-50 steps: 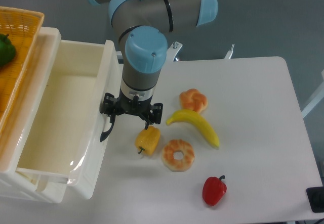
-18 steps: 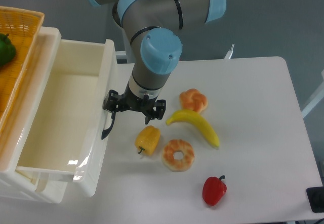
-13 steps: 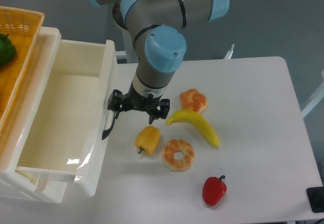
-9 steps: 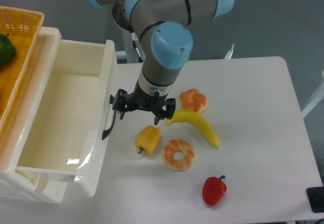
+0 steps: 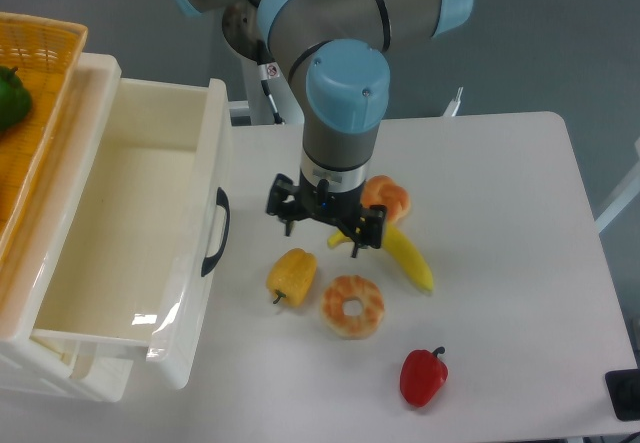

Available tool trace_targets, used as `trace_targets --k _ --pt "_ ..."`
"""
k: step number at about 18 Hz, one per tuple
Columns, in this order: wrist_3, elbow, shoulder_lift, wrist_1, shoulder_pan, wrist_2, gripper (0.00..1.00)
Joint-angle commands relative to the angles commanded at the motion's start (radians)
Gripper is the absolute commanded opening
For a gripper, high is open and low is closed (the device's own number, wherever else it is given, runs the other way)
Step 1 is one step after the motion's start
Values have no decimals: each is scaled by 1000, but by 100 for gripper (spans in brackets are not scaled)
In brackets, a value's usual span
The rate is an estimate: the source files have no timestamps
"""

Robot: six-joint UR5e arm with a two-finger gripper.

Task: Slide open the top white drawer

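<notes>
- The drawer (image 5: 130,223) stands pulled well out of the cabinet at the left of the table (image 5: 500,263); its inside is bare cream plastic.
- Its black handle (image 5: 215,233) sits on the front face, turned toward the table, with nothing touching it.
- The gripper (image 5: 325,228) hangs to the right of the drawer front, apart from the handle, with a gap of bare table between them.
- The claw is spread wide and holds nothing; one finger (image 5: 281,208) points down on the drawer side, the other is on the side of the fruit.
- The gripper is over the table near the left end of the banana (image 5: 405,258), partly covering it, and in front of the bun (image 5: 388,195).
- A yellow pepper (image 5: 291,275) lies below the gripper, between the drawer front and the doughnut (image 5: 352,306).
- A red pepper (image 5: 423,376) lies further toward the near edge, well apart from the drawer.
- A wicker basket (image 5: 40,83) sits on top of the cabinet at far left, with a green item (image 5: 10,98) at its edge.
</notes>
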Motion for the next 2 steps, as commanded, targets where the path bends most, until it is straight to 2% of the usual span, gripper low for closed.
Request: trace_targets --k 2 --pt "0 -2 -9 14 0 0 100"
